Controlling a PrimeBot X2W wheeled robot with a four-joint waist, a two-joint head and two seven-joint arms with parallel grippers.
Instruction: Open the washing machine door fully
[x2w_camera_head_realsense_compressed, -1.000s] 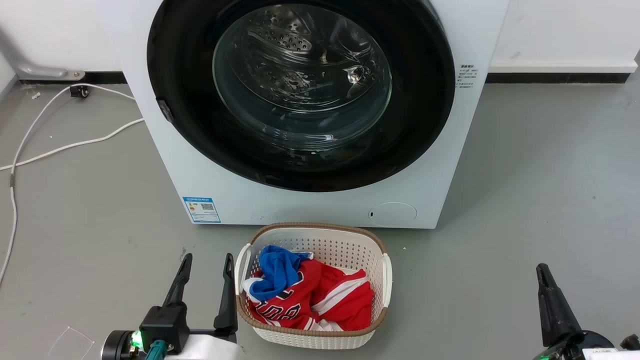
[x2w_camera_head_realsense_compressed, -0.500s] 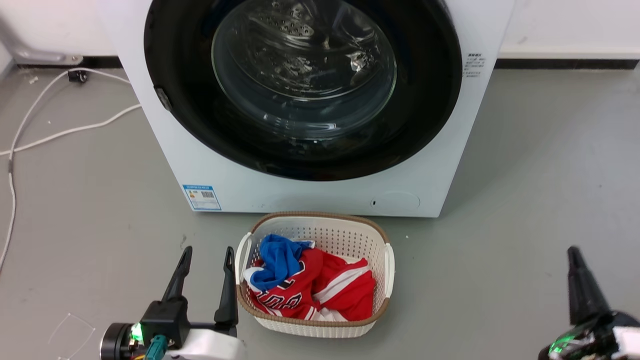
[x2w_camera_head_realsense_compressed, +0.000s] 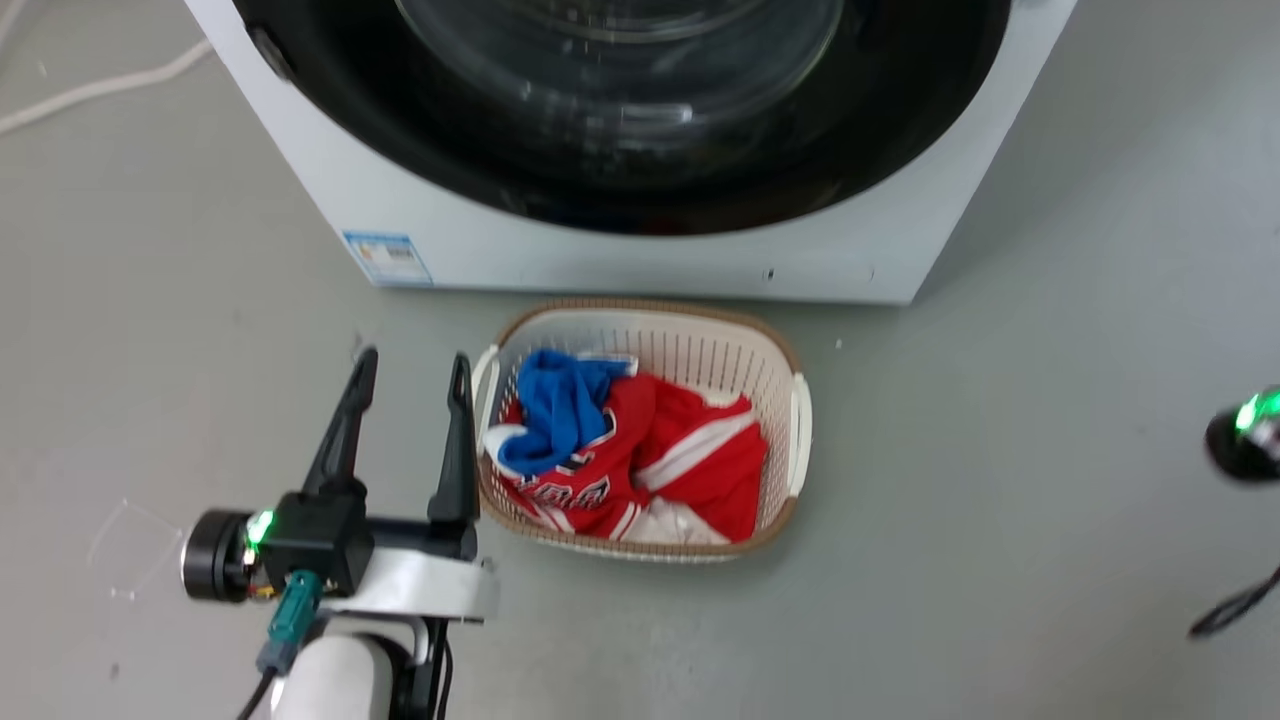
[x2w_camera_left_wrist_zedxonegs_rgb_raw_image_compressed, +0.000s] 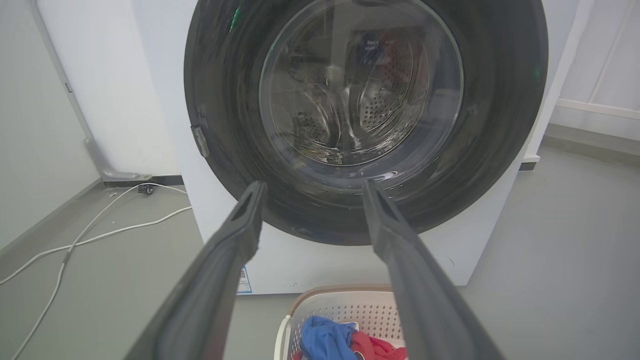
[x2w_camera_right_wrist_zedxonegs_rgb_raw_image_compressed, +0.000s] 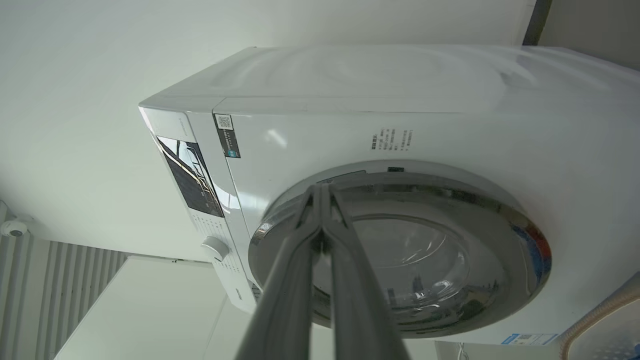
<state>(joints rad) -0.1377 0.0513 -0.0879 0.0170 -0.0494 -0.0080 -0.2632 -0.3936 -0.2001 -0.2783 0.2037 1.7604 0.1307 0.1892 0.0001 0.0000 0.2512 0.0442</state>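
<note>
**Hazards**
- Washing machine (x2w_camera_left_wrist_zedxonegs_rgb_raw_image_compressed: 225, 260): white front-loader.
- Washing machine door (x2w_camera_left_wrist_zedxonegs_rgb_raw_image_compressed: 500, 100): glossy black, slightly ajar, centre front. Its swing may strike the laundry basket (x2w_camera_head_realsense_compressed: 790, 420) standing just before it.
- Left gripper (x2w_camera_head_realsense_compressed: 412, 358): fingers spread, empty, beside the basket rim; could snag it.
- Right gripper (x2w_camera_right_wrist_zedxonegs_rgb_raw_image_compressed: 320, 189): fingers pressed together, empty; may slip off the glossy rim.

**Setting**
- Pale wall (x2w_camera_left_wrist_zedxonegs_rgb_raw_image_compressed: 100, 75).
- Smooth grey floor (x2w_camera_head_realsense_compressed: 1000, 450).
- Loose white cable (x2w_camera_left_wrist_zedxonegs_rgb_raw_image_compressed: 125, 228).

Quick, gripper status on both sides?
Left gripper: open, holding nothing.
Right gripper: closed, nothing between its fingers.
</note>
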